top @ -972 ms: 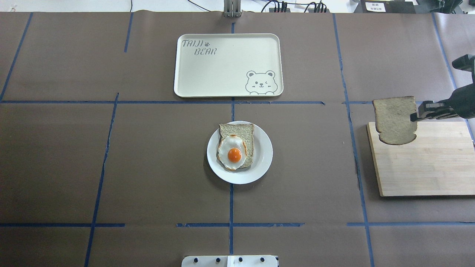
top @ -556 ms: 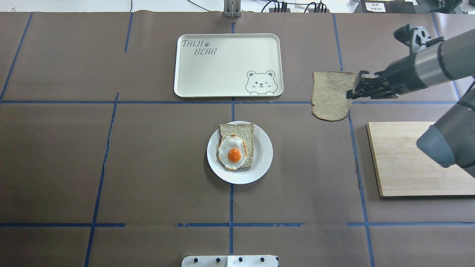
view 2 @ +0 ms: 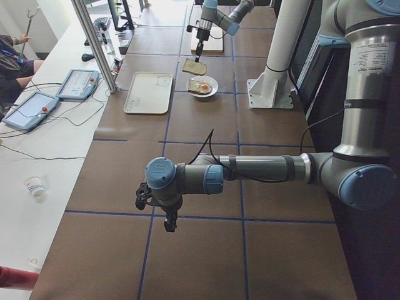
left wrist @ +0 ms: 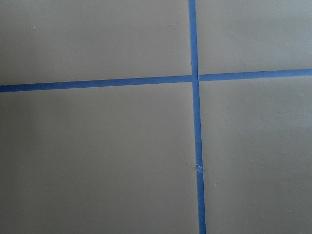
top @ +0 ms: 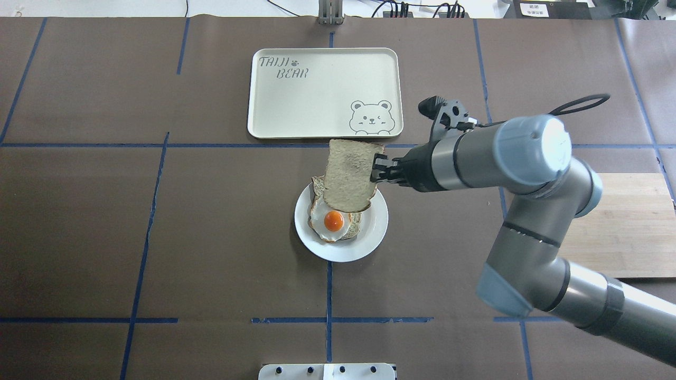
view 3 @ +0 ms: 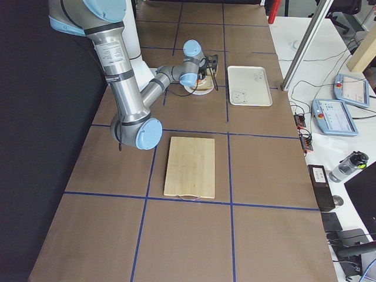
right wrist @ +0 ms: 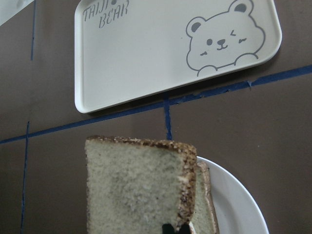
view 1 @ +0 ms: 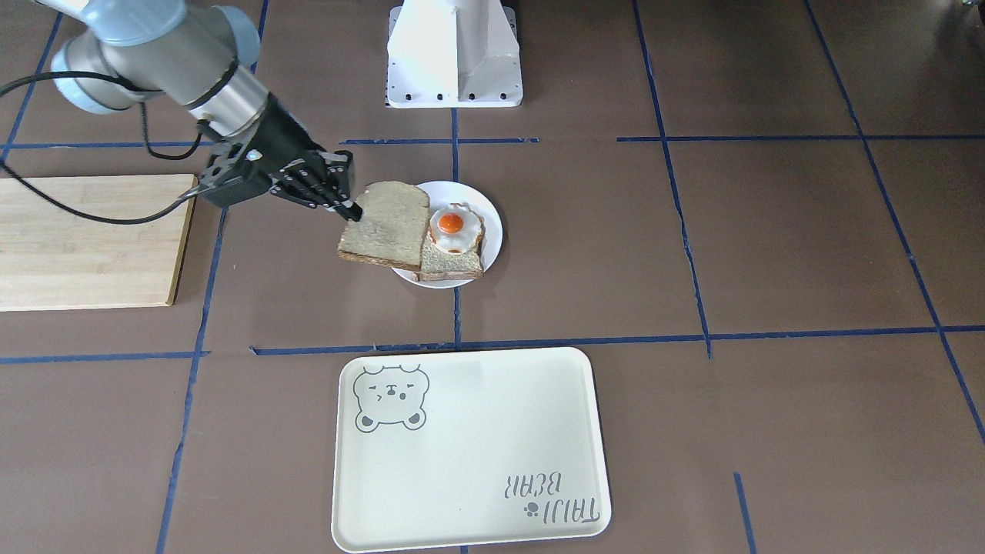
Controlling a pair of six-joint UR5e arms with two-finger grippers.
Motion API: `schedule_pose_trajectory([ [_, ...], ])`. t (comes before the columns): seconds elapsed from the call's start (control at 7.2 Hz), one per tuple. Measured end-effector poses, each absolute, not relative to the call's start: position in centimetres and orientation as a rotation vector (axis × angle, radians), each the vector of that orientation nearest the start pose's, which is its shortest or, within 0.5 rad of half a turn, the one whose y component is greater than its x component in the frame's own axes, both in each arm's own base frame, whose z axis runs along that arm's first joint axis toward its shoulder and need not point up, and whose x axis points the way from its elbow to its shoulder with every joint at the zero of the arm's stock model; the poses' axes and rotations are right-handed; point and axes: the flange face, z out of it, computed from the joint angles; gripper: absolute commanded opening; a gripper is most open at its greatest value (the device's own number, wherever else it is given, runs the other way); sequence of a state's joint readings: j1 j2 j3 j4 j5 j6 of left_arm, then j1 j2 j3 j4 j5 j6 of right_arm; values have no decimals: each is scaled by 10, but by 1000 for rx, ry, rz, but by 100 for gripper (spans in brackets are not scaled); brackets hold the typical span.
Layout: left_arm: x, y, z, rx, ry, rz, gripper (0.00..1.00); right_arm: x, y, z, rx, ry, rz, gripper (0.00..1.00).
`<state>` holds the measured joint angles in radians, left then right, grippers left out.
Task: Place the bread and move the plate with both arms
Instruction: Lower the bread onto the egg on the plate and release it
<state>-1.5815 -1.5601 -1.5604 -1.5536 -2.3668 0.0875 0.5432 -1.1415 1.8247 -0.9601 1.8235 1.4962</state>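
Note:
My right gripper is shut on the edge of the bread, a plain slice with a dark crust. It holds the slice in the air above the far part of the white plate. On the plate lies another slice with a fried egg. In the front view the gripper holds the bread beside the egg, partly over the plate. The right wrist view shows the bread above the plate. My left gripper hangs over bare table far away; I cannot tell its state.
A cream tray with a bear drawing lies just beyond the plate, and also shows in the front view. A wooden board lies at the right. The white pedestal stands at the robot side. Blue tape lines cross the brown table.
My right arm has carried the bread leftward, from above the wooden board, across the table, to above the plate. The plate and egg slice have not moved.

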Motion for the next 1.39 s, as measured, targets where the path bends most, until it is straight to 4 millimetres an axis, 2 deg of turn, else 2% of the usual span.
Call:
schedule_pose_trajectory([
  [0.14,-67,-484,670,1,797,57,100,-494,-391,231,200,-1277,236,0],
  [0.28,-67,-484,670,1,797,56,100,-516,-386,234,204,-1257,234,0],
  [0.42,-67,-484,670,1,797,57,100,-527,-384,238,203,-1243,230,0],
  [1.11,-67,-484,668,3,800,51,100,-535,-379,257,184,-1211,218,0],
  [1.25,-67,-485,666,4,800,47,100,-536,-379,262,180,-1201,218,3],
  [1.39,-67,-485,664,5,801,45,100,-538,-379,267,177,-1193,218,32],
])
